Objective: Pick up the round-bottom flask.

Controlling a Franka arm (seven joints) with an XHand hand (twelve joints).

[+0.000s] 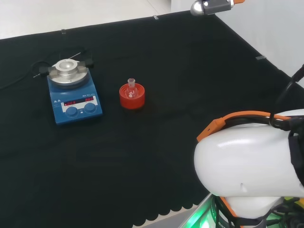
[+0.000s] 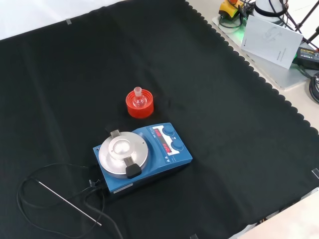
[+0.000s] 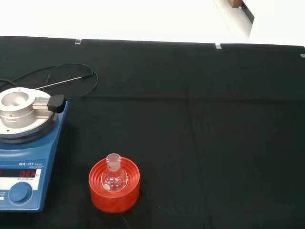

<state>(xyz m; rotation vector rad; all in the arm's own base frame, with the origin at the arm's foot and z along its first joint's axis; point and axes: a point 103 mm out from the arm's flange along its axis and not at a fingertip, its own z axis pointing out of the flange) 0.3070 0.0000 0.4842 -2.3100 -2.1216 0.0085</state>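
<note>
In the wrist view, the nearest thing is the small clear glass round-bottom flask (image 3: 114, 175). It sits low in the frame, a little left of the middle. It stands upright in a red ribbed ring stand (image 3: 114, 187), with its short open neck pointing up. Just to the left of it, at the left edge of the frame, is a blue stirrer box with a round silver top plate (image 3: 24, 143) and 2 blue knobs on its front. The box and the red stand are near each other but do not touch. Farther back, in the upper left, a thin metal rod on a black wire (image 3: 64, 82) lies flat on the black cloth of the desk (image 3: 214, 119).

In the head view, the flask (image 1: 131, 90) is a bit left of the middle of the frame. In the front view, the flask (image 2: 138, 99) is near the middle, just above the blue box (image 2: 149, 154).

I cannot tell if the robot hand is open or closed.

The job has not started, because the flask is in its stand. To do it well, the robot hand should come down over the neck, staying away from the blue box. It should close around the glass, not the red ring. Then it should lift straight up, so the stand stays on the desk.
</note>
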